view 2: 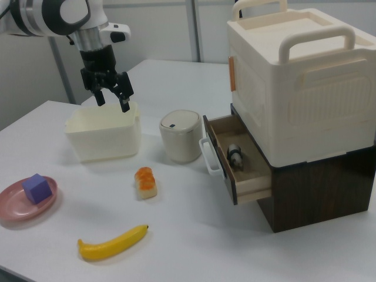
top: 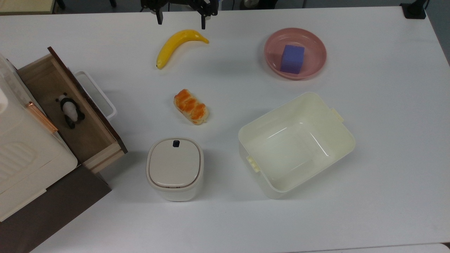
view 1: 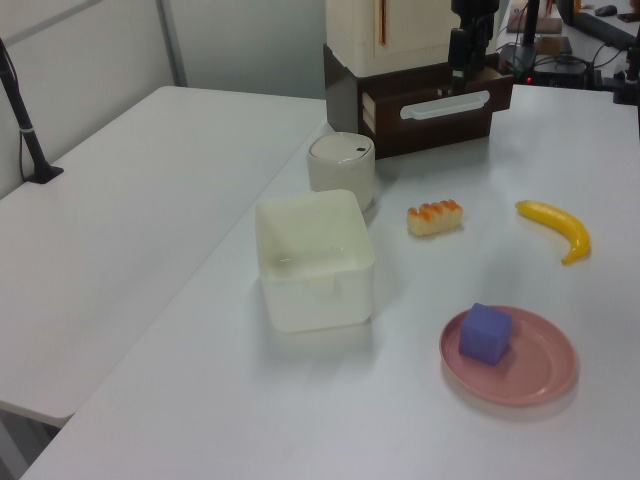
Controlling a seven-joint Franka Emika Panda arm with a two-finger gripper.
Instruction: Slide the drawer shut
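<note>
Hovering spread-fingered and empty, the claw [view 2: 111,98] hangs well apart from the open drawer [view 2: 235,158], not yet positioned to push.

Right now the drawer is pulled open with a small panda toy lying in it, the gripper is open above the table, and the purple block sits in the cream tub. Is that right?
Not quite. The purple block sits in the pink plate, as the top view shows; the cream tub holds nothing. The drawer is open with the panda toy inside, and the gripper is open above the table.
</note>
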